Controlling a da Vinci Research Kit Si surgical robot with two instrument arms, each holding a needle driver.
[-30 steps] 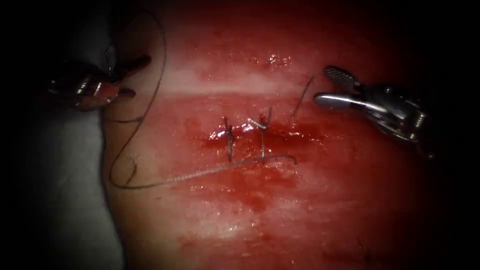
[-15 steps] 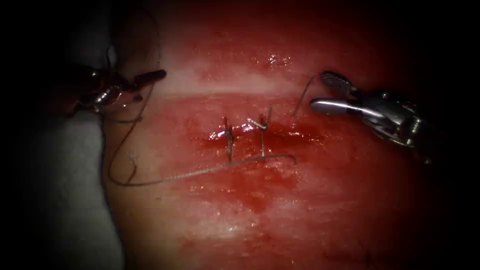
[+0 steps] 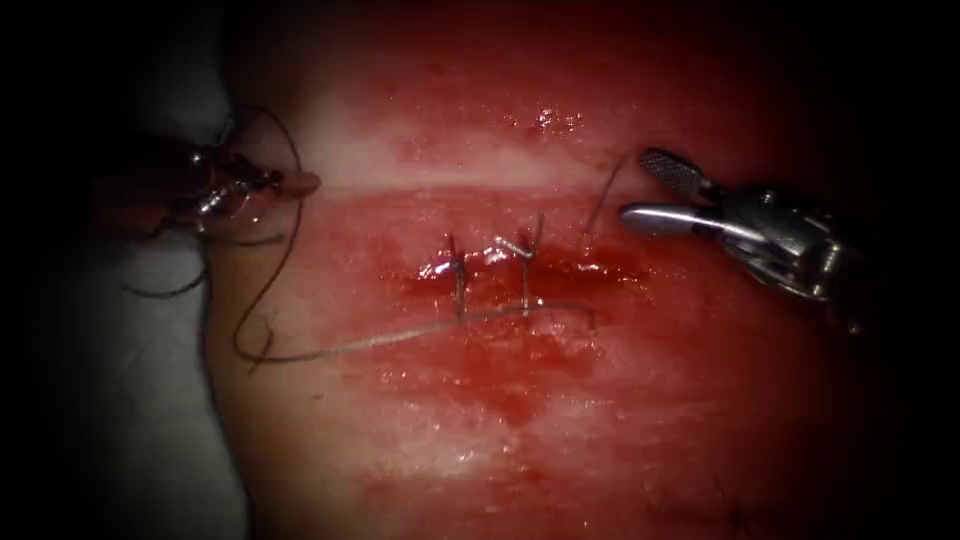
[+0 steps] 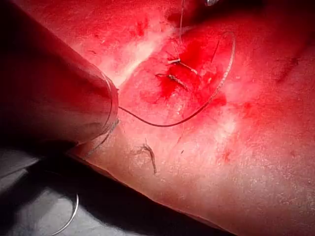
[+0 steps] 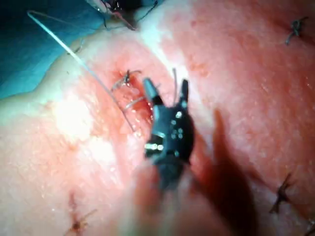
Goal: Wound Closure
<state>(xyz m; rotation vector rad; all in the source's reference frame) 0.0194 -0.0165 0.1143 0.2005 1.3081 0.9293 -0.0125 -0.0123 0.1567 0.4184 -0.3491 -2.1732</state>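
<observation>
Two stitches [image 3: 490, 275] cross the cut [image 3: 520, 265] in the tissue [image 3: 600, 420]. Left tool [image 3: 300, 182] clenched on the thread [image 3: 400, 340] at the tissue's left edge; right tool [image 3: 645, 190] released, empty. More closing remains, I judge.

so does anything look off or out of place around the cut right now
Nothing stands out. Dark thread trails loose over the red tissue below the stitched cut. The left tool holds thread; the right tool is open, holding nothing.

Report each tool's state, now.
Left tool: fingers shut on the thread, at the tissue's left edge.
Right tool: fingers open, holding nothing, right of the cut, beside an upright thread end.
</observation>
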